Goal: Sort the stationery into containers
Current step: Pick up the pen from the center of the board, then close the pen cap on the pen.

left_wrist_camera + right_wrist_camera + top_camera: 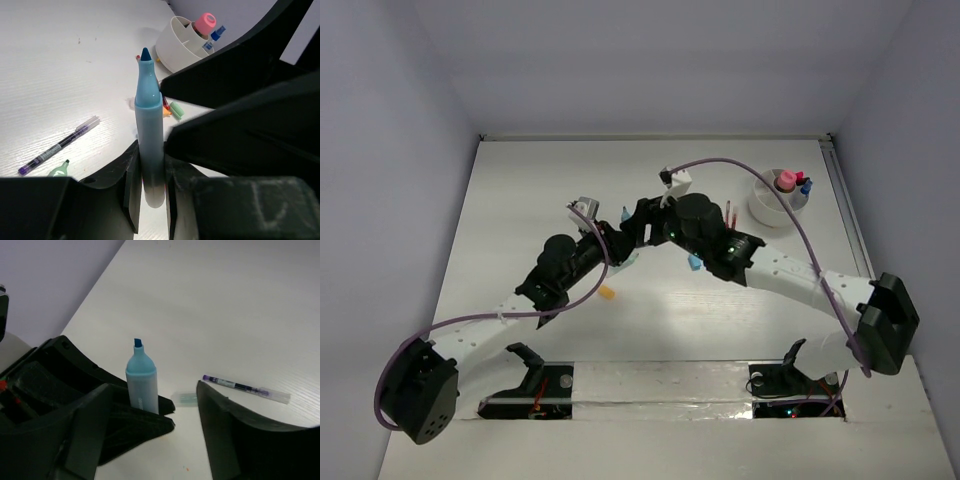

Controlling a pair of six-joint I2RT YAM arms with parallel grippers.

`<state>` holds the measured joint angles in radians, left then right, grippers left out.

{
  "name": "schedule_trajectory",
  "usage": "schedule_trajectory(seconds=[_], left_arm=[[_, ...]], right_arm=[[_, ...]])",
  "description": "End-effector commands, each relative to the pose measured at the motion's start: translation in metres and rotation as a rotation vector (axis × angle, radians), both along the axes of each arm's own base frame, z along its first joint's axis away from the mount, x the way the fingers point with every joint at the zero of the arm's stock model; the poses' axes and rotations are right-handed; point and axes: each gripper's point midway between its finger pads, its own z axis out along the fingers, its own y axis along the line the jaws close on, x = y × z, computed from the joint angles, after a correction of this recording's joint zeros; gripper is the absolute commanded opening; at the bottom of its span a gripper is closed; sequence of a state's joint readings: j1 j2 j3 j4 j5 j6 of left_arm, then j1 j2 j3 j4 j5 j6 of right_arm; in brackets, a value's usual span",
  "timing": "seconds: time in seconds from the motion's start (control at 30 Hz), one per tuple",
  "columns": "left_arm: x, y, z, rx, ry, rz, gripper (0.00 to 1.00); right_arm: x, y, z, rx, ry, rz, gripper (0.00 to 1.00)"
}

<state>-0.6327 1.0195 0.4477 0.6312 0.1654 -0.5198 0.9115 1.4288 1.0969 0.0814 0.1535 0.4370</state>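
Near the middle of the counter (520, 200), my left end effector (150, 182) is pressed together on the blue highlighter (149, 135), pinching its lower barrel so that it stands tip-up with the chisel tip bare. The right end effector (154, 390) sits just beside it with its fingers spread wide to either side of the highlighter, touching nothing that I can see. Progress: early, by my judgement. The white cup (175, 47) at the far right of the counter holds two pink markers (204, 23) and a blue marker (215, 36). Loose on the counter are a purple-ended pen (59, 146), a pale-green marker (176, 110), an orange piece (607, 293), a red pen (165, 102) near the cup, and a blue eraser (695, 262) beside the right arm (770, 265). A pale cap-like piece (186, 399) lies close to the pen; whether it belongs to the highlighter I cannot tell. Obstruction: the right arm lies across the line from the held highlighter to the cup, so I judge that it has to clear away before a drop.
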Motion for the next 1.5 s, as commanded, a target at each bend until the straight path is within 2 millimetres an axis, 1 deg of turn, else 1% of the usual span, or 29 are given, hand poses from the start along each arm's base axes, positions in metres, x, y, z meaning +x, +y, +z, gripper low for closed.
schedule_trajectory(seconds=[0.0, 0.03, 0.07, 0.13, 0.17, 0.23, 0.27, 0.3, 0.33, 0.37, 0.4, 0.47, 0.5, 0.57, 0.6, 0.67, 0.7, 0.73, 0.77, 0.8, 0.83, 0.87, 0.9, 0.93, 1.03, 1.07, 1.13, 1.3, 1.47], left_arm=[[-0.001, -0.002, 0.045, -0.061, -0.138, -0.027, 0.0], [-0.002, -0.003, 0.046, -0.063, -0.141, -0.033, 0.0], [-0.004, -0.003, 0.048, -0.069, -0.149, -0.039, 0.0], [-0.008, -0.005, 0.051, -0.076, -0.162, -0.062, 0.0], [-0.009, -0.005, 0.052, -0.08, -0.169, -0.068, 0.0], [-0.013, -0.007, 0.053, -0.084, -0.173, -0.089, 0.0], [-0.013, -0.007, 0.054, -0.091, -0.175, -0.093, 0.0], [-0.014, -0.008, 0.053, -0.09, -0.174, -0.097, 0.0], [-0.014, -0.009, 0.053, -0.091, -0.171, -0.102, 0.0], [-0.014, -0.009, 0.053, -0.093, -0.171, -0.105, 0.0], [-0.016, -0.01, 0.053, -0.095, -0.171, -0.113, 0.0], [-0.017, -0.012, 0.053, -0.1, -0.174, -0.125, 0.0], [-0.019, -0.013, 0.055, -0.105, -0.178, -0.14, 0.0], [-0.021, -0.014, 0.055, -0.11, -0.181, -0.153, 0.0], [-0.022, -0.015, 0.054, -0.108, -0.181, -0.157, 0.0], [-0.021, -0.015, 0.054, -0.108, -0.181, -0.156, 0.0], [-0.022, -0.015, 0.055, -0.11, -0.183, -0.156, 0.0], [-0.022, -0.015, 0.055, -0.11, -0.183, -0.156, 0.0], [-0.022, -0.015, 0.055, -0.111, -0.182, -0.156, 0.0], [-0.022, -0.015, 0.055, -0.11, -0.183, -0.157, 0.0], [-0.022, -0.015, 0.055, -0.111, -0.182, -0.157, 0.0], [-0.022, -0.015, 0.055, -0.111, -0.18, -0.157, 0.0], [-0.022, -0.015, 0.055, -0.111, -0.18, -0.159, 0.0], [-0.023, -0.015, 0.055, -0.112, -0.181, -0.159, 0.0], [-0.023, -0.015, 0.054, -0.111, -0.18, -0.159, 0.0], [-0.023, -0.015, 0.054, -0.111, -0.18, -0.161, 0.0], [-0.023, -0.015, 0.054, -0.112, -0.179, -0.161, 0.0], [-0.023, -0.015, 0.054, -0.113, -0.18, -0.164, 0.0], [-0.022, -0.017, 0.052, -0.109, -0.175, -0.165, 0.0]], right_arm=[[-0.008, -0.026, 0.033, 0.021, -0.067, -0.046, 0.77], [-0.01, -0.033, 0.034, 0.014, -0.072, -0.058, 0.79], [-0.011, -0.045, 0.02, -0.021, -0.059, -0.093, 0.78], [-0.017, -0.061, 0.021, -0.022, -0.057, -0.126, 0.7], [-0.018, -0.076, -0.003, -0.08, -0.017, -0.164, 0.61], [-0.019, -0.092, -0.02, -0.092, 0.027, -0.207, 0.43], [-0.021, -0.1, -0.036, -0.123, 0.065, -0.216, 0.33], [-0.026, -0.105, -0.057, -0.157, 0.103, -0.22, 0.13], [-0.027, -0.113, -0.075, -0.194, 0.15, -0.24, 0.08], [-0.026, -0.12, -0.087, -0.222, 0.178, -0.257, 0.07], [-0.028, -0.124, -0.099, -0.253, 0.201, -0.261, 0.06], [-0.021, -0.141, -0.118, -0.324, 0.246, -0.309, 0.11], [-0.018, -0.146, -0.122, -0.342, 0.253, -0.32, 0.24], [-0.009, -0.156, -0.129, -0.369, 0.293, -0.322, 0.38], [-0.007, -0.157, -0.139, -0.39, 0.32, -0.309, 0.52], [0.0, -0.156, -0.144, -0.412, 0.344, -0.281, 0.57], [0.003, -0.153, -0.153, -0.449, 0.363, -0.269, 0.59], [0.003, -0.153, -0.162, -0.468, 0.381, -0.268, 0.59], [0.008, -0.149, -0.162, -0.478, 0.379, -0.258, 0.59], [0.008, -0.145, -0.167, -0.486, 0.391, -0.239, 0.59], [0.01, -0.143, -0.178, -0.507, 0.408, -0.231, 0.6], [0.018, -0.143, -0.177, -0.512, 0.402, -0.242, 0.6], [0.02, -0.143, -0.179, -0.524, 0.405, -0.245, 0.6], [0.022, -0.144, -0.187, -0.546, 0.416, -0.246, 0.6], [0.031, -0.142, -0.189, -0.545, 0.413, -0.251, 0.6], [0.032, -0.143, -0.195, -0.564, 0.423, -0.253, 0.59], [0.037, -0.147, -0.197, -0.593, 0.419, -0.285, 0.59], [0.039, -0.148, -0.211, -0.622, 0.435, -0.288, 0.56], [0.044, -0.153, -0.215, -0.621, 0.443, -0.299, 0.51]])
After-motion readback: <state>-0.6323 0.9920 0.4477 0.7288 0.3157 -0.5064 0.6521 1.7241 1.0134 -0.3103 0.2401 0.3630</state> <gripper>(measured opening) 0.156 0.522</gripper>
